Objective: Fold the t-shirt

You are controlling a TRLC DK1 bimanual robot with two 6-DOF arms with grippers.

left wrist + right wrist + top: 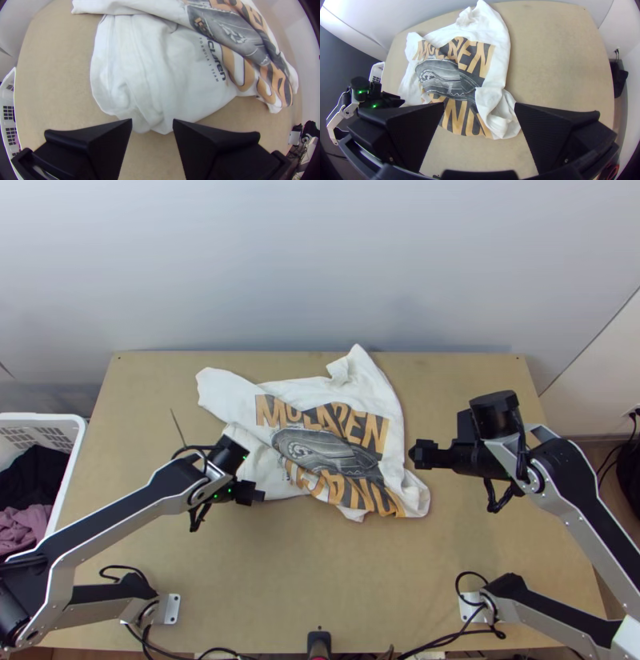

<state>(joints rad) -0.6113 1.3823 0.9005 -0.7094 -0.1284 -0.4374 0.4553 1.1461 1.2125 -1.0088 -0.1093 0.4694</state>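
Bare table (320,572) between the 2 arm bases (171,609) leaves passing room; the rumpled t-shirt (372,396) obstructs beyond.

I'm running silver-grey metal links (590,538) with long black panels (600,518), cylindrical black joints (494,413), thin black cables (470,572) and, on my left arm (120,511), small green lights (374,106).

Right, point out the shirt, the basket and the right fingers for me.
Shirt (324,448): top view, on the grey print.
Basket (32,436): top view, on its slotted far wall.
Right fingers (411,133): right wrist view, on one finger's ribbed black surface.
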